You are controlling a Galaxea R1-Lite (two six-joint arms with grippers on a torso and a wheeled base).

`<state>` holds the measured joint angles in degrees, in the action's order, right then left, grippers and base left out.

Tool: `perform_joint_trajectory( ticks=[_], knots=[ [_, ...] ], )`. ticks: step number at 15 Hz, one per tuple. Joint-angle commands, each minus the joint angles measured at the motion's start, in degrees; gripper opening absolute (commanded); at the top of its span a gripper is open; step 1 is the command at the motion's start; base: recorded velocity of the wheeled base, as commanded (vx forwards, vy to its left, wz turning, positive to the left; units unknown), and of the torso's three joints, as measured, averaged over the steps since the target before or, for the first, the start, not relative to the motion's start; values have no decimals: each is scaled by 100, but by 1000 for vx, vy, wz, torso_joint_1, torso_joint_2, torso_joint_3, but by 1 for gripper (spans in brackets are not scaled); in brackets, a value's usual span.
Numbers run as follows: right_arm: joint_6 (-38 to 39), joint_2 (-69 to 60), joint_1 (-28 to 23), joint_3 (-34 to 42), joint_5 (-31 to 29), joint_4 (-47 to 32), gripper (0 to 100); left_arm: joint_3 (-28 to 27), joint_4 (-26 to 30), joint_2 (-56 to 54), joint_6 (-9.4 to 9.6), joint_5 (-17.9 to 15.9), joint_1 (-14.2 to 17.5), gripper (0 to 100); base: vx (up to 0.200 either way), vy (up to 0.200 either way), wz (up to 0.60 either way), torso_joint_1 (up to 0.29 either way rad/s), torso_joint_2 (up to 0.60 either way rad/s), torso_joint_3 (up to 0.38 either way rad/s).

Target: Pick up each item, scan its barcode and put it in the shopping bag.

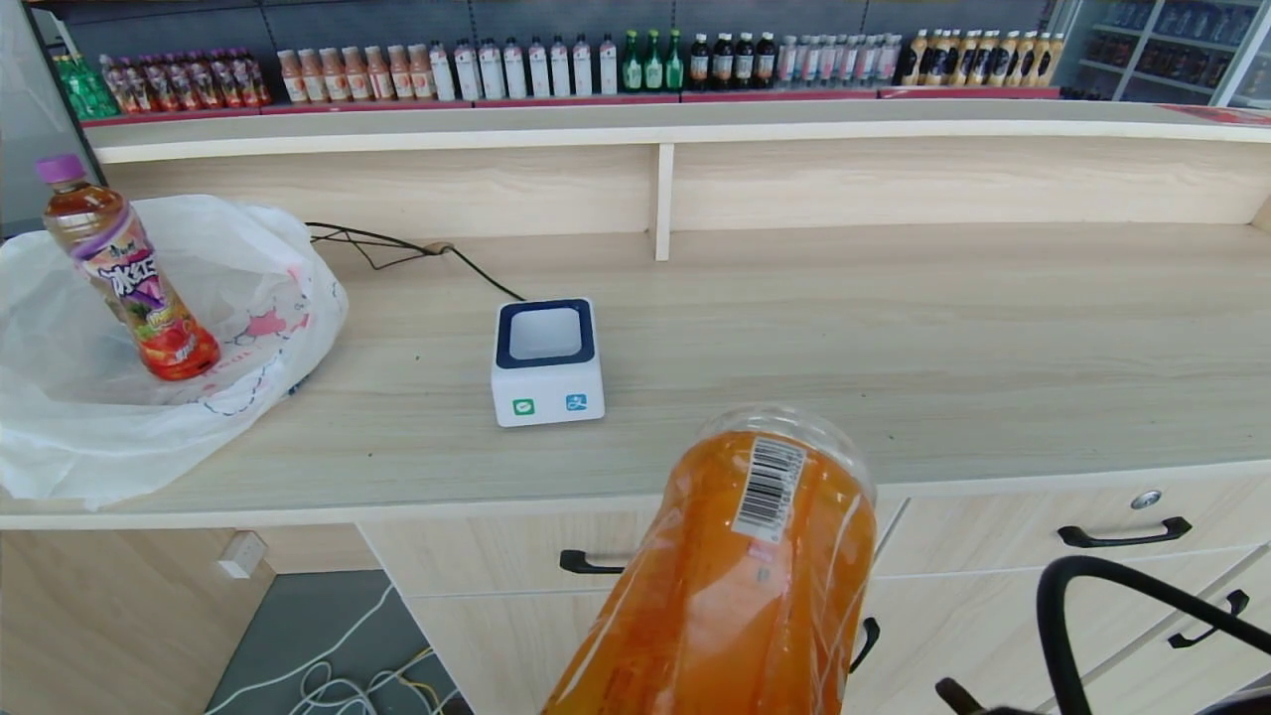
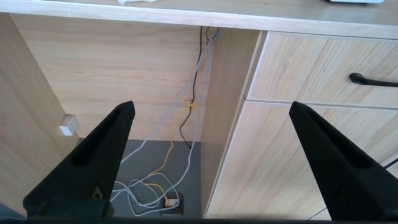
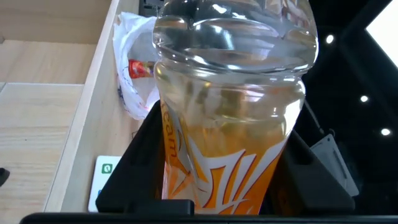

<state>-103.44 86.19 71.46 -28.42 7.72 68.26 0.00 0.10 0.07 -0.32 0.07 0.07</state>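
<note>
Clenched in the right end effector [image 3: 224,180], the orange bottle [image 1: 735,576] — base jutting out; left end effector [image 2: 208,155] released.

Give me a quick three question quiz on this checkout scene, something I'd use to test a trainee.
1. True or false: the left gripper is open and empty.
2. What is the right gripper shut on? A) a green bottle B) the orange drink bottle C) a can
3. Fill in: the purple-capped bottle sits in the white ___ on the counter, to the left of the barcode scanner.
Key: 1 true. 2 B. 3 shopping bag.
</note>
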Motion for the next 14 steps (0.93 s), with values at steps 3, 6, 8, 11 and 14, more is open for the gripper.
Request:
perform_joint_trajectory(
  ticks=[3,6,8,11,14],
  knots=[
    [-1,12,-1,12,-69,21,0,0,-1,1,-3,1,1,100,0,0,0,0,0,0],
    [-1,21,-1,3,-121,21,0,0,-1,1,-3,1,1,100,0,0,0,0,0,0],
    [8,21,-9,20,-183,30,0,0,-1,1,-3,-7,1,100,0,0,0,0,0,0],
    [8,21,-9,38,-236,39,0,0,-1,1,-3,1,1,100,0,0,0,0,0,0],
    [8,21,-9,47,-236,48,0,0,-1,1,-3,1,1,100,0,0,0,0,0,0]
  ],
)
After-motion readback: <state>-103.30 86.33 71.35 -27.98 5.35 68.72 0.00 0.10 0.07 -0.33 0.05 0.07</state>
